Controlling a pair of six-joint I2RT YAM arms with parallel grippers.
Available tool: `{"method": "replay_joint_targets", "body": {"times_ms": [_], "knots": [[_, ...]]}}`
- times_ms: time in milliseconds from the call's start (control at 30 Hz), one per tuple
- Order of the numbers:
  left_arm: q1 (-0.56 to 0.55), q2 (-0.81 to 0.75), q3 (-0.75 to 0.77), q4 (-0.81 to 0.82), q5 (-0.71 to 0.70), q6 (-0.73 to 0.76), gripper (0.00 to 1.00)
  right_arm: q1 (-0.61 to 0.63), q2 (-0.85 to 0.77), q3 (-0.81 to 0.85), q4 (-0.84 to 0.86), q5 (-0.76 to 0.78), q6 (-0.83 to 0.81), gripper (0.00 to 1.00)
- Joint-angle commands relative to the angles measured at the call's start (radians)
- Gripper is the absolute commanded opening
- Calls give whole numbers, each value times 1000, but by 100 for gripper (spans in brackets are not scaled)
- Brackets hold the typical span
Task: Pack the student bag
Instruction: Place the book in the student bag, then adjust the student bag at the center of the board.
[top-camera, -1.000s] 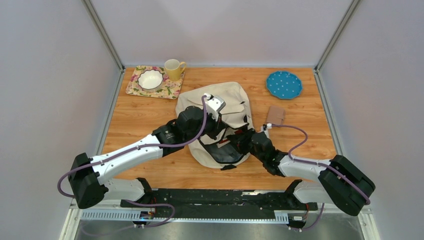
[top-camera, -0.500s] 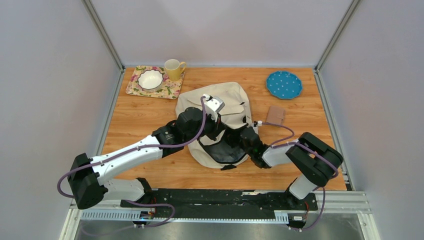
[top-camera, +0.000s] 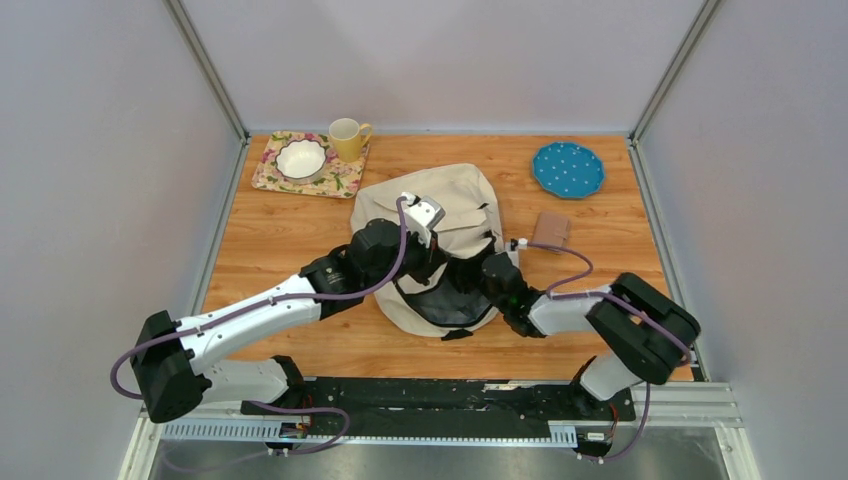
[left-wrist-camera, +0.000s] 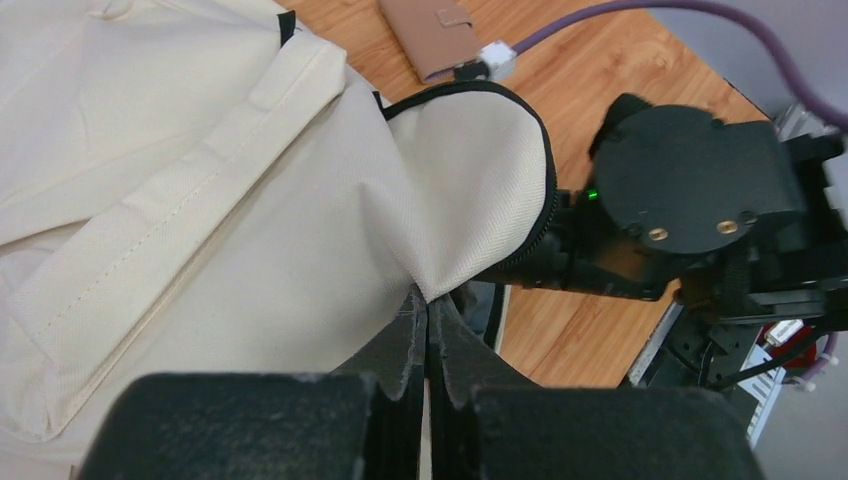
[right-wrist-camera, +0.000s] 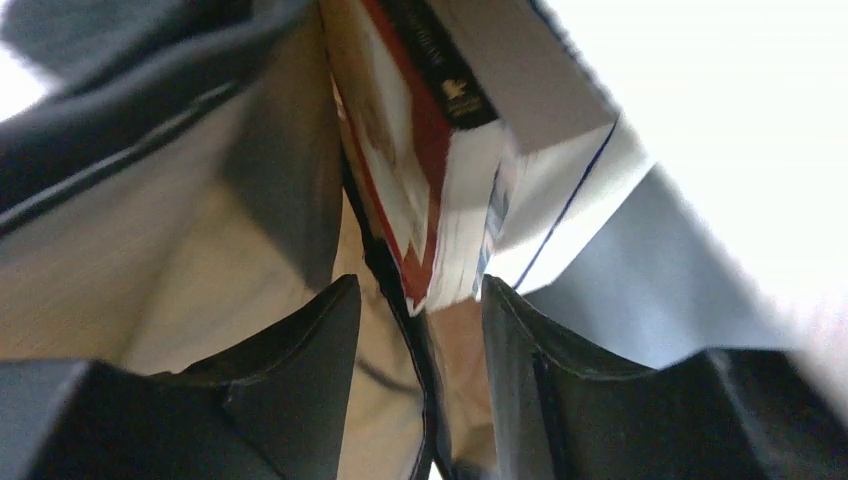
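A pale-walled booth encloses an orange-brown wooden table (top-camera: 280, 240). At its centre lies the large cream fabric student bag (top-camera: 450, 190), its mouth facing 6 o'clock, towards the arm bases.

The left gripper (left-wrist-camera: 428, 335) is clamped tight on a fold of the cream fabric at the mouth, lifting the black zipper rim (left-wrist-camera: 545, 190) into an arch. The right gripper (right-wrist-camera: 420, 310) is inside that mouth, its jaws partly apart. The corner of a red-spined, white-paged book (right-wrist-camera: 440, 180) sits between its tips; whether the pads touch it I cannot tell.

The book lies at 12 o'clock from the right gripper, its long axis running deeper into the bag, so the right arm is the nearer one. Dark lining and the zipper rim crowd that wrist.

Outside the bag, a brown wallet (top-camera: 550, 230) rests at 3 o'clock. A blue dotted plate (top-camera: 568, 168) is at 1 o'clock. A floral tray (top-camera: 268, 165) holding a white bowl (top-camera: 300, 158) is at 10 o'clock, with a yellow mug (top-camera: 346, 140) at its far corner.
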Motion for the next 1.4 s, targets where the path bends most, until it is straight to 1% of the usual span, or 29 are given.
{"method": "replay_joint_targets", "body": {"times_ms": [0,33,100,133,200,233,300,333,433,533,600,700,733,800,833,933,1033,1133,1333,1367], "knots": [[-7,-41,0,74,34,-22,0,8,-218,-42,-252,1,-190,52],[-7,-43,-3,74,33,-19,0,10,-306,-44,-388,-4,-218,52],[-7,-44,-5,71,28,-16,0,27,-411,-56,-505,6,-290,53],[-7,-46,-6,67,25,-9,0,51,-523,-71,-623,19,-308,53],[-7,-50,-8,64,19,-9,0,76,-634,-74,-758,67,-345,52],[-7,-52,-12,66,17,-8,0,92,-731,-85,-894,79,-351,52],[-7,-56,-17,66,16,-8,0,94,-822,-100,-1007,84,-338,52],[-7,-58,-20,66,16,-8,0,94,-906,-119,-1083,85,-335,52],[-5,-59,-28,70,16,-9,0,94,-1040,-130,-1220,121,-345,49],[-7,-53,-31,72,27,-14,0,93,-1093,-146,-1256,173,-370,49],[-7,-47,-34,69,34,-17,0,90,-1087,-151,-1233,181,-400,49],[-7,-46,-40,72,42,-23,0,77,-1018,-113,-1224,165,-448,50],[-5,-44,-41,74,43,-26,0,65,-960,-102,-1225,156,-450,50],[-7,-49,-44,78,43,-29,0,62,-901,-75,-1215,130,-457,51],[-7,-49,-46,81,45,-29,0,56,-848,-67,-1193,122,-457,50],[-5,-50,-43,84,50,-31,0,50,-777,-55,-1109,101,-476,47],[-7,-47,-44,89,56,-34,0,42,-736,-47,-1040,108,-508,46],[-7,-44,-44,92,65,-37,0,30,-714,-47,-1005,99,-517,42],[-7,-46,-57,106,71,-51,0,-1,-679,-65,-974,64,-506,38],[-7,-50,-55,107,73,-49,0,-6,-674,-71,-968,49,-506,37]]}}
